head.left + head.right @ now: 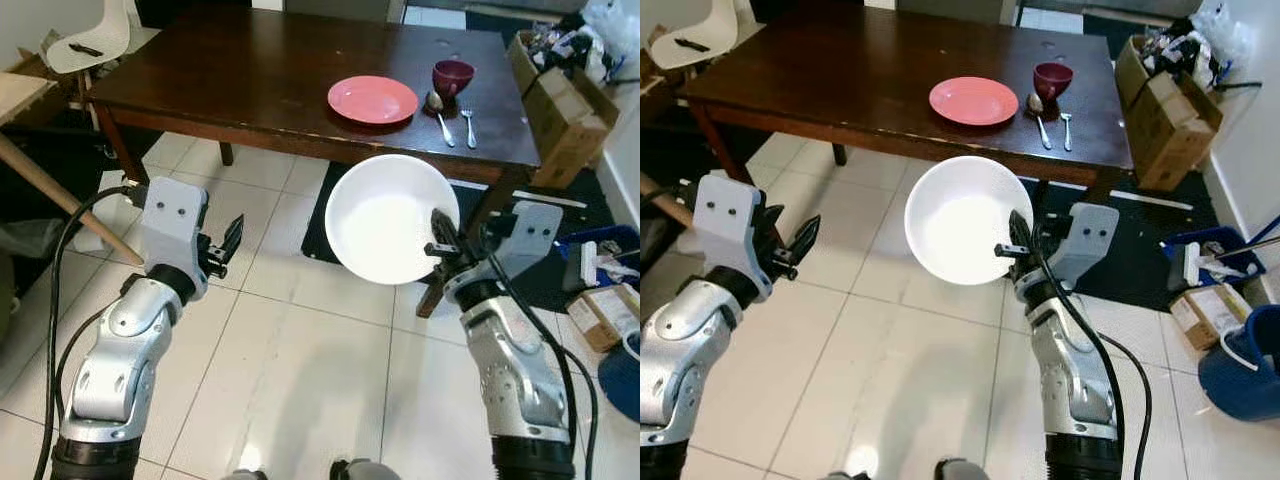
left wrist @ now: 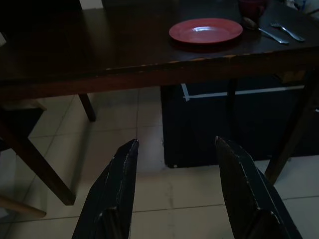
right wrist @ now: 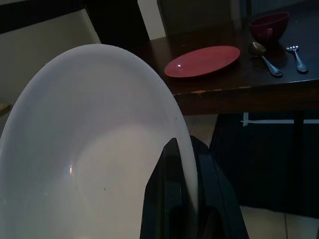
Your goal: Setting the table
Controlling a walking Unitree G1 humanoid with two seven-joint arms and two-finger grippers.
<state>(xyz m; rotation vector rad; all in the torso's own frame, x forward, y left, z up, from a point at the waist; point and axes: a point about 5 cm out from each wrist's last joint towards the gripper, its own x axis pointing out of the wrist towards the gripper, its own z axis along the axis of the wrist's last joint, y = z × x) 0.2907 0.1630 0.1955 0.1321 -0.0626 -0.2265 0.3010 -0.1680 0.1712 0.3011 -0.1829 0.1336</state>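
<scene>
**me:** So I'm standing short of the table (image 1: 250,90) with a white bowl (image 1: 385,215) pinched by its rim in my right pincer (image 1: 441,238). One finger sits inside the rim, the other outside, and the bowl is tipped up on edge, facing me. It's hanging over the tile floor (image 1: 290,330), not over the wood. My left pincer (image 1: 222,248) is spread, holds nothing, and is raised off to the side.

**other:** What's already on the table?

**me:** A pink plate (image 1: 372,99), then a maroon cup (image 1: 452,76) beside it, with a spoon (image 1: 438,110) and fork (image 1: 468,122) just in front of the cup. All bunched near the right end of the near edge.

**other:** Where does the bowl go, then?

**me:** My guess is a bare patch left of the plate. I'd get closer first, because reaching from here looks like a stretch. Then lift the bowl above the table edge so its bottom doesn't clip the wood, and level it out before it touches down.

**other:** Biggest risk?

**me:** A rim pinch on a smooth bowl probably lets it pivot. I'd go slow, set the base flat, and only then spread the fingers, keeping well away from the plate.
</scene>
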